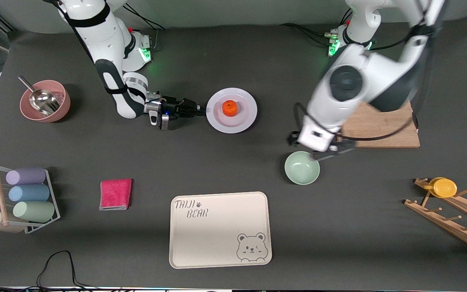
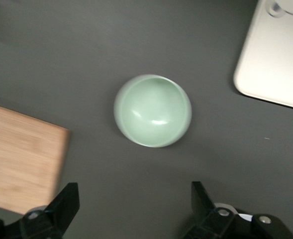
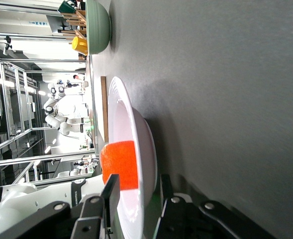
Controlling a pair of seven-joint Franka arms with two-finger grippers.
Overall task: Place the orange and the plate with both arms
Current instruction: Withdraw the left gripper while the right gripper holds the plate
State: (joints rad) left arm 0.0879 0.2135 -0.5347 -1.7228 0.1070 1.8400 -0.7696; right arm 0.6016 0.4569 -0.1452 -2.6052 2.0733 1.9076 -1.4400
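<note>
Here I see the small round orange fruit [image 1: 230, 108] sitting in the shallow white plate [image 1: 246, 119], whose rim my right gripper [image 1: 200, 110] is about to pinch. My left gripper [image 1: 320, 155] hangs spread open over the empty pale green bowl [image 1: 300, 169].

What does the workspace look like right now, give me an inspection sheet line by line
Surface: dark grey table, no spills seen.
Job's things: orange sits on the plate, mid-table.
Clutter: green bowl, bear tray, pink cloth, pink bowl with metal scoop, cup rack, wooden board, wooden peg rack holding a yellow mug.
Claws: right claw part open at the plate's rim; left claw open, over the green bowl.
Cables: black cable at the table edge nearest the front camera.
Surroundings: nothing seen of concern.
</note>
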